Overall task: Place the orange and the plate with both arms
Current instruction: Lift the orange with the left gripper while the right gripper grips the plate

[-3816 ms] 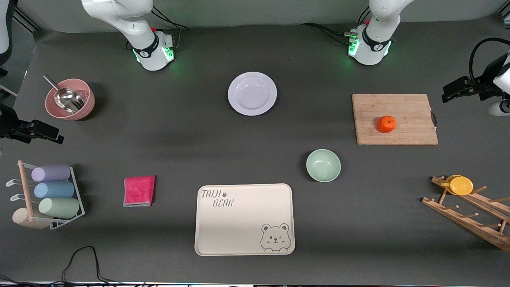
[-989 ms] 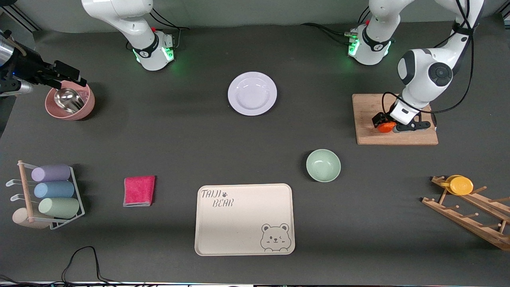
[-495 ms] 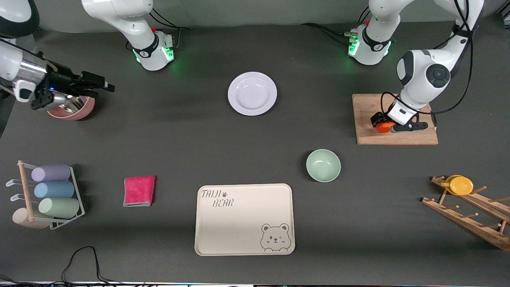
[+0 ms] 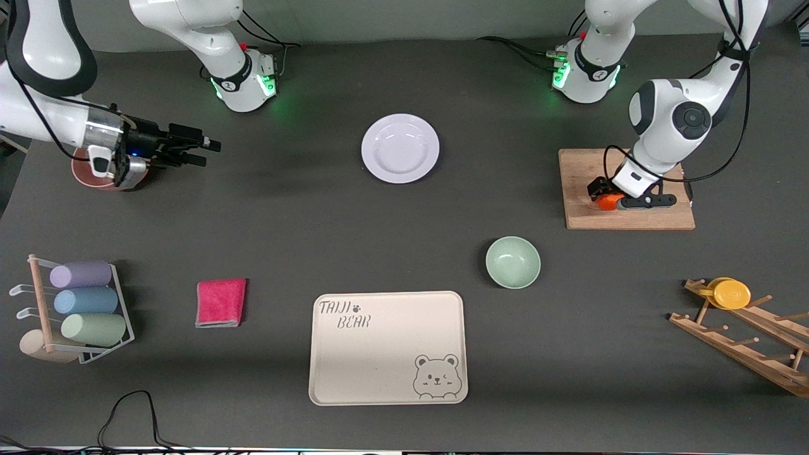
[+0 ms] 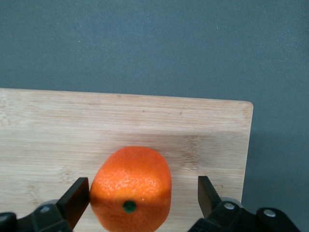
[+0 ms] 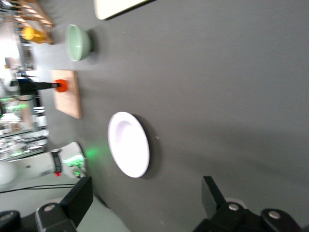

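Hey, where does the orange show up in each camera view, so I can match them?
Front view: orange on the wooden cutting board, between the left pincer's open fingers.
Left wrist view: orange between the fingers.
Right wrist view: orange, small, at the board's edge.
Shared landmark: the wooden cutting board.

Even overhead light falls on the dark table (image 4: pixel 284 221); soft shadows hug the plate (image 4: pixel 400 148), and green base lights glow nearby.
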Robot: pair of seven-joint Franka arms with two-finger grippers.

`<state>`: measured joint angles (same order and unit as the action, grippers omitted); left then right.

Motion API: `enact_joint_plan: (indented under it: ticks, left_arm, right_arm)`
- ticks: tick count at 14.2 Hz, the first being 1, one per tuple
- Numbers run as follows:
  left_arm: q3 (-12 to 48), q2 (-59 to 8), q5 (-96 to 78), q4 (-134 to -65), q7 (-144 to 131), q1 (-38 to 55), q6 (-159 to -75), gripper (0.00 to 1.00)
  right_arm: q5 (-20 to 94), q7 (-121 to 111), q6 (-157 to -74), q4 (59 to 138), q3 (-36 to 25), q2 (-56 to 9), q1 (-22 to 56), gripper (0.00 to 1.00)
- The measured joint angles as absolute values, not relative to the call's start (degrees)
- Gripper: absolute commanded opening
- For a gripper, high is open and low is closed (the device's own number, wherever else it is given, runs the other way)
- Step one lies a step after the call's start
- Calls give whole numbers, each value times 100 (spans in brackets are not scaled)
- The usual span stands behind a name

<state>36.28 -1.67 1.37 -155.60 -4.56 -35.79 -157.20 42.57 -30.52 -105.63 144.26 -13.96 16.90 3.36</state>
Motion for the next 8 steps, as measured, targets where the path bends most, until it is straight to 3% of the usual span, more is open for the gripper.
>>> enact_joint_plan:
  ticks: [3,4,5,7,8]
  left_arm:
    - [3627,-183,145,-15560,-458,-3579,-15720,100]
    - [3625,-202,145,-15561,-463,-3579,-15720,96]
    - [3624,-237,145,-15561,-470,-3580,-15720,73]
    - [3618,-318,146,-15561,-475,-3581,-15720,0]
    - [3616,-341,158,-15561,-475,-3582,-15720,0]
  right_arm:
    - [5055,-3904,-10584,14723,-1403,1261,336,100]
    - [5318,-4199,-10586,14800,-1405,1098,336,100]
    - [5573,-4496,-10587,14887,-1405,935,336,100]
    - [6063,-5163,-10589,15100,-1405,587,340,100]
    - [6284,-5516,-10590,15191,-1405,411,360,100]
